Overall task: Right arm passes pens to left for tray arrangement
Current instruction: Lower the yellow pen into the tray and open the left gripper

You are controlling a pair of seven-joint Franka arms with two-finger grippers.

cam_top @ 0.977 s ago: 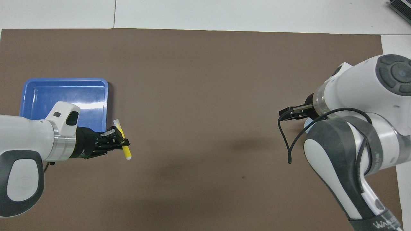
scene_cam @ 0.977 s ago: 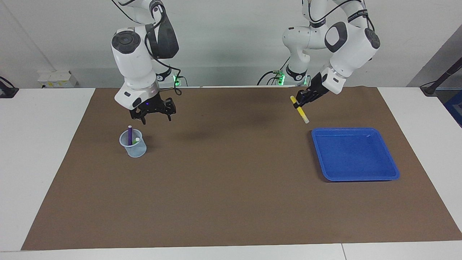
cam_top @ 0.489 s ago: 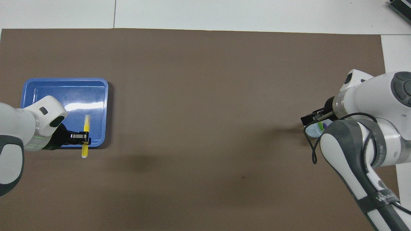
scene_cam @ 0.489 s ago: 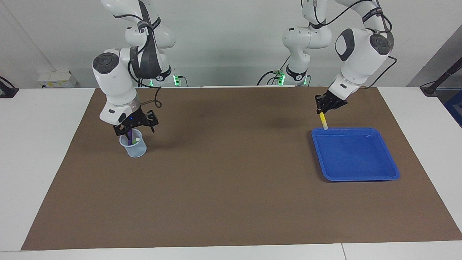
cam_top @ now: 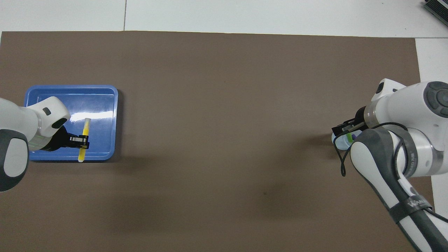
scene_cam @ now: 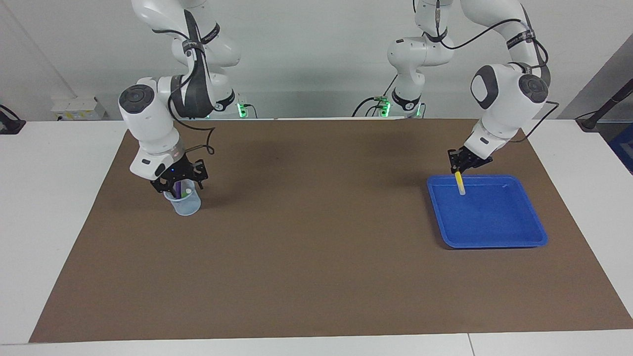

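Left claw over tray with yellow pen; right claw down at the cup.

Left claw clenched on the yellow pen, which is held about level, pale end away from the robots, over the blue tray's edge nearer the robots. Tray sits on the brown mat at the left arm's end of the counter. Right claw is low over the translucent cup at the right arm's end, around the purple pen; grip cannot be told. Green pen also stands in the cup.
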